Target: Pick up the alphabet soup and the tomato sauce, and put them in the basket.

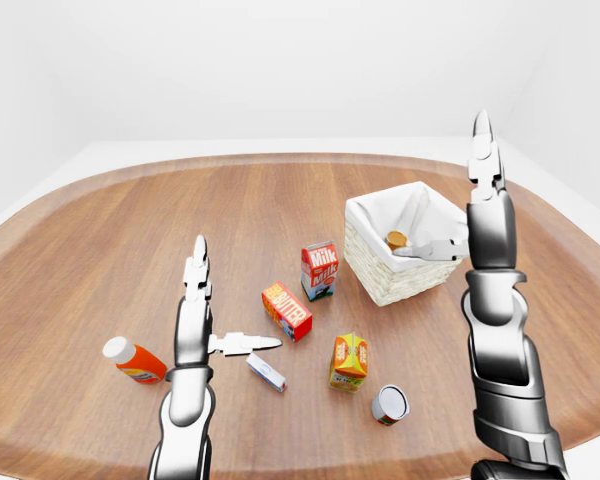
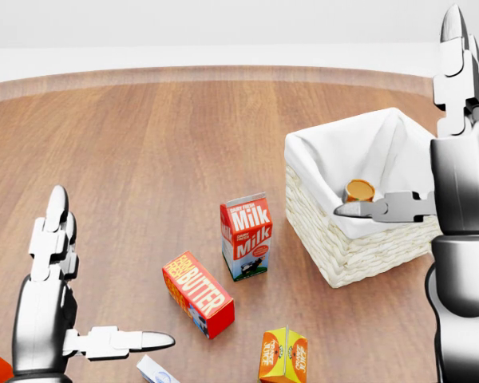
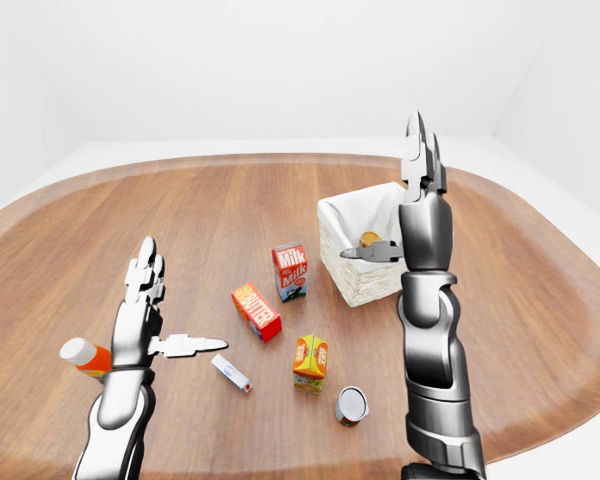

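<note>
Hands first: my left hand (image 1: 194,300) is hovering low at the left-eye view's lower left, fingers straight up and thumb sticking out to the right, spread wide and holding nothing. My right hand (image 2: 455,120) is standing at the head view's right edge, fingers pointing up, thumb jutting left over the basket's near rim, also spread wide and empty.

Nearest me on the table (image 1: 100,240), a can (image 1: 389,404) is standing upright with its pale top facing up; label too small to read, so I cannot tell if it is the tomato sauce. Just left of it an orange carton (image 1: 348,361) is standing upright. A small white-and-blue box (image 1: 266,372) is lying flat near my left thumb, and a red-orange bottle with a white cap (image 1: 132,360) is lying further left.

Further out, the butter box (image 2: 197,294) is lying on its side, and the milk carton (image 2: 246,236) is standing upright just beyond it.

Farthest, the wicker basket (image 2: 335,247) with white lining is sitting right of the milk. A can with an orange top (image 2: 358,190) is resting inside it against the near-right wall, label hidden.
</note>
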### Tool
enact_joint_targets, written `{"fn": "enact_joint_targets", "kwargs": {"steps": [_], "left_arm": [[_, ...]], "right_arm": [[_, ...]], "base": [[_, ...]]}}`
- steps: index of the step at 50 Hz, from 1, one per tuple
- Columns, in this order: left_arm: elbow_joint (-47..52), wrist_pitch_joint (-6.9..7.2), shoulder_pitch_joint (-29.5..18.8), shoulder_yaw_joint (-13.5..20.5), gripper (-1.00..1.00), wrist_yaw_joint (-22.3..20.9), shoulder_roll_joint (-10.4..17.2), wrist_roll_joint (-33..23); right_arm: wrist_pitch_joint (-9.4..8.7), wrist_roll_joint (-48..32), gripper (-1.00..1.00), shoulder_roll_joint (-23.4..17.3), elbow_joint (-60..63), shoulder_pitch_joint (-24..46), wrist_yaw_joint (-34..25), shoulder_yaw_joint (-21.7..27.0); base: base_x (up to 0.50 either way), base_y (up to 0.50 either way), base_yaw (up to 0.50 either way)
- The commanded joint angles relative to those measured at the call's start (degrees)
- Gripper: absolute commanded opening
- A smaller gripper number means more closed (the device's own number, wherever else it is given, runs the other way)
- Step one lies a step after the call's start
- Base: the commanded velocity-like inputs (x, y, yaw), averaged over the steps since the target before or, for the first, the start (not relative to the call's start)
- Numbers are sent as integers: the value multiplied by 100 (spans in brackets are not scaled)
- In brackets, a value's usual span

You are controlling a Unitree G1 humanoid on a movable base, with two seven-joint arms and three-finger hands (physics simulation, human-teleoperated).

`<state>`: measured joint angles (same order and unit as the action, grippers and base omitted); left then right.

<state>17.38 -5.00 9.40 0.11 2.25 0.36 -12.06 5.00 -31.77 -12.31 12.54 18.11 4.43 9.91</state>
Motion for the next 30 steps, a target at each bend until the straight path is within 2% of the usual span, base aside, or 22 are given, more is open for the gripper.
{"fn": "enact_joint_targets", "kwargs": {"steps": [1,11,30], "left_arm": [[19,0,7,10,100,1,-2,33],[19,0,6,10,100,1,-1,30],[19,0,6,10,100,1,-2,31]], "right_arm": [[0,238,100,131,804,-485,-276,120],[0,539,100,390,2042,-1077,-744,210],[0,848,100,803,2622,-2076,-976,306]], "base": [[0,0,0],[0,0,0],[0,0,0]]}}
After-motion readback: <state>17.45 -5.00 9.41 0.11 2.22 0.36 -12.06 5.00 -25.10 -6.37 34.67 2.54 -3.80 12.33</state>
